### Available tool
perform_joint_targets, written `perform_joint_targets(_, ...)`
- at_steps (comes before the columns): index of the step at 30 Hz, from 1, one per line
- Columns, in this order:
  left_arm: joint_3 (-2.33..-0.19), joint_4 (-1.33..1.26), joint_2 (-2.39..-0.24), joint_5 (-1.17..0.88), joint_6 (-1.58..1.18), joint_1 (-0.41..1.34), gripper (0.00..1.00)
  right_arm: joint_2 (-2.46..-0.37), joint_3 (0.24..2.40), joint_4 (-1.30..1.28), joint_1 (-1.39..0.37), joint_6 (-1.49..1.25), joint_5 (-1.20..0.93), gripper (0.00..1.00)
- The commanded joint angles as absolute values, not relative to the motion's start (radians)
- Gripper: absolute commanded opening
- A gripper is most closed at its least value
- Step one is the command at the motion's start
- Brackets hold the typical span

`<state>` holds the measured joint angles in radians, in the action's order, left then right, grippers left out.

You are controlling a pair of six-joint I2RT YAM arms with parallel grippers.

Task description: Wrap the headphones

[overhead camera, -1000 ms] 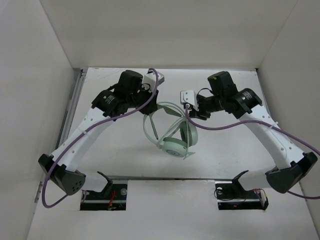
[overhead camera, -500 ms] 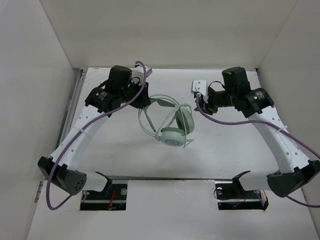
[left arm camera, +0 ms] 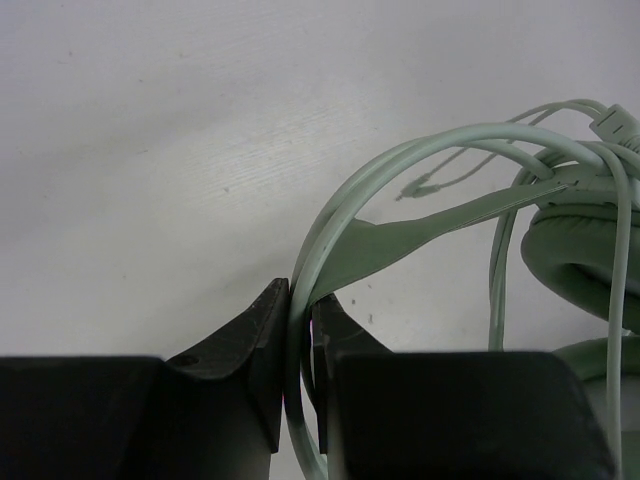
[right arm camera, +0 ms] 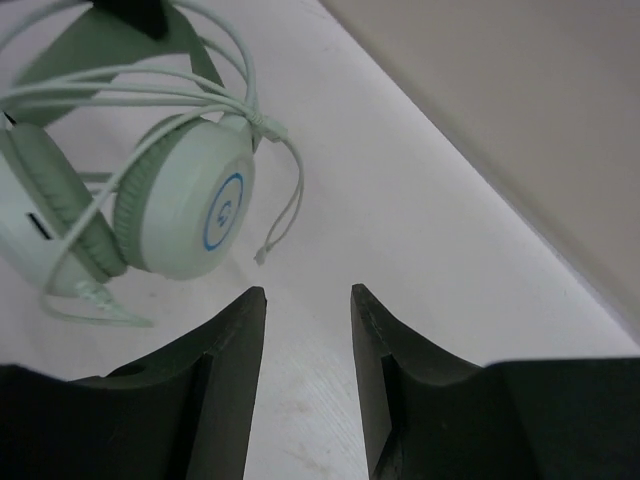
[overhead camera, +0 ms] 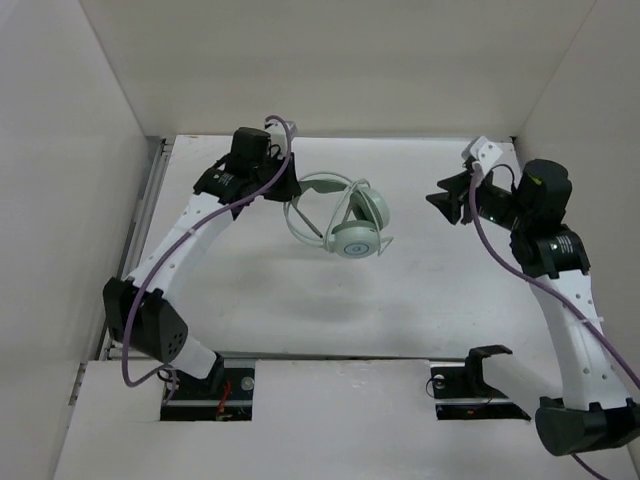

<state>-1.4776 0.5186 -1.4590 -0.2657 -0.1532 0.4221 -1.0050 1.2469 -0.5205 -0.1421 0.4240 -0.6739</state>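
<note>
Left tool [left arm camera: 300, 305] pinches headphones [left arm camera: 400, 235]; right tool [right arm camera: 307, 300] half-open, empty.

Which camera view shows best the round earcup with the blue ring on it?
The right wrist view: the earcup is large there, with its outer face and blue ring clear. The top external view shows the same earcup small, from above. The left wrist view shows only a padded edge, no ring.
</note>
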Motion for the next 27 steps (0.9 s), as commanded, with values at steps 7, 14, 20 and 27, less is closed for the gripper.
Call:
perform_joint_targets(7,-1.482,0.184,-1.664,-0.084,-0.279,0.403,0.00,-0.819,1.043,-0.189,0.053,0.035,-0.660,0.49)
perform_joint_targets(14,-1.528,0.109,-1.816,-0.026,-0.367,0.387,0.00,-0.732,0.977,-0.196,0.182,-0.029,-0.681,0.51)
perform_joint_targets(20,-1.546,0.092,-1.911,-0.018,-0.436,0.346,0.00,-0.674,0.939,-0.244,0.255,-0.044,-0.699,0.51)
perform_joint_targets(27,-1.532,0.080,-1.965,-0.011,-0.462,0.332,0.07,-0.629,0.927,-0.288,0.308,-0.058,-0.713,0.52)
